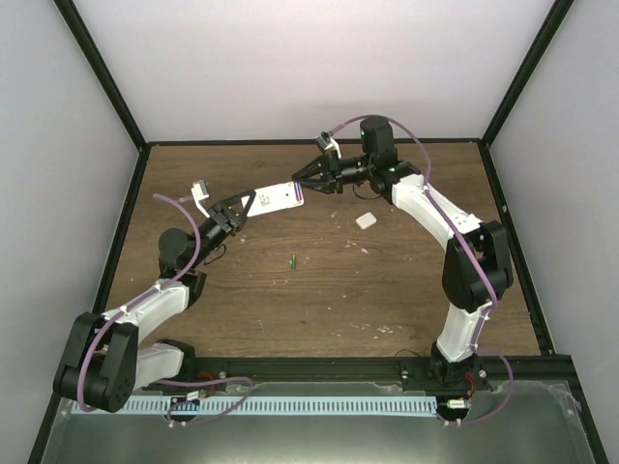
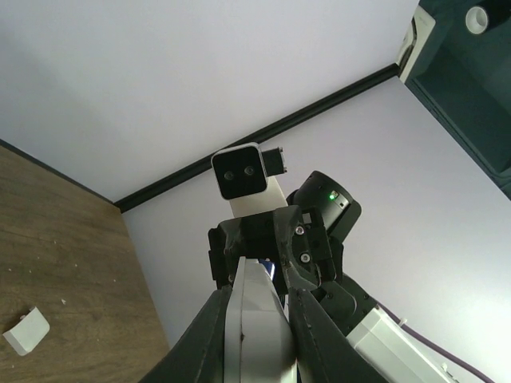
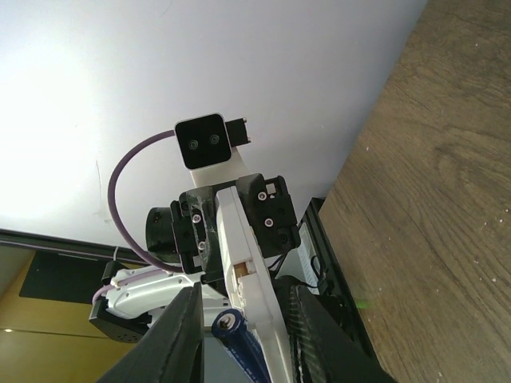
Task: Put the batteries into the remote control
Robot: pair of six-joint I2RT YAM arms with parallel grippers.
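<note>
My left gripper [image 1: 243, 205] is clamped on one end of the remote control [image 1: 279, 197], holding it in the air over the far half of the table [image 1: 406, 290], nearer the left edge. My right gripper [image 1: 308, 182] meets the remote's free end, its fingers [image 3: 182, 335] standing either side of that end and the purple battery [image 3: 230, 324] beside it; I cannot tell whether they press on either. The green battery [image 1: 293, 259] lies alone near the table's middle. A small white squarish piece [image 1: 366, 220] lies towards the far edge.
</note>
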